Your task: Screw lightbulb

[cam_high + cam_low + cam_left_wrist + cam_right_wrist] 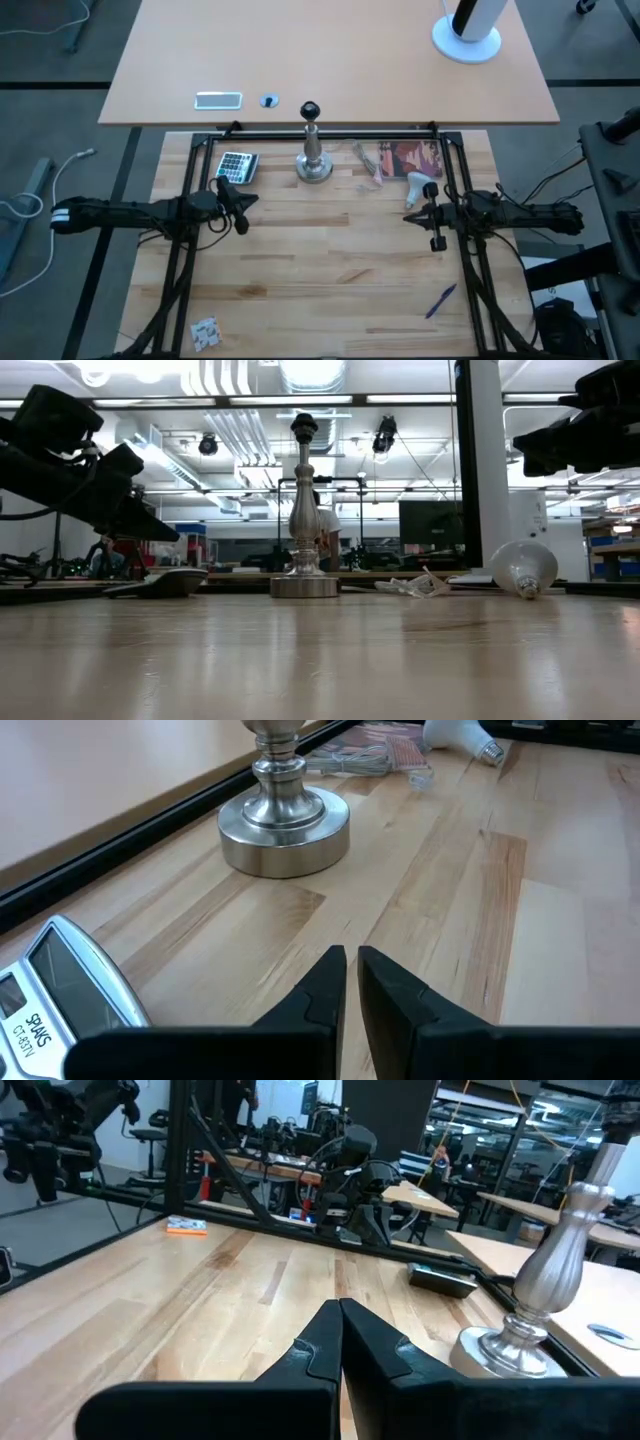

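Lying beside right gripper [437, 229]: lightbulb [418, 185]

A calculator [237, 165] lies left of the silver stand [313, 160]; a pen [441, 299] lies near right, a card [205, 332] near left.

Two dark, jointed arms are seen, each trailed by black cables; the left arm [120, 213] is ringed by a white band.
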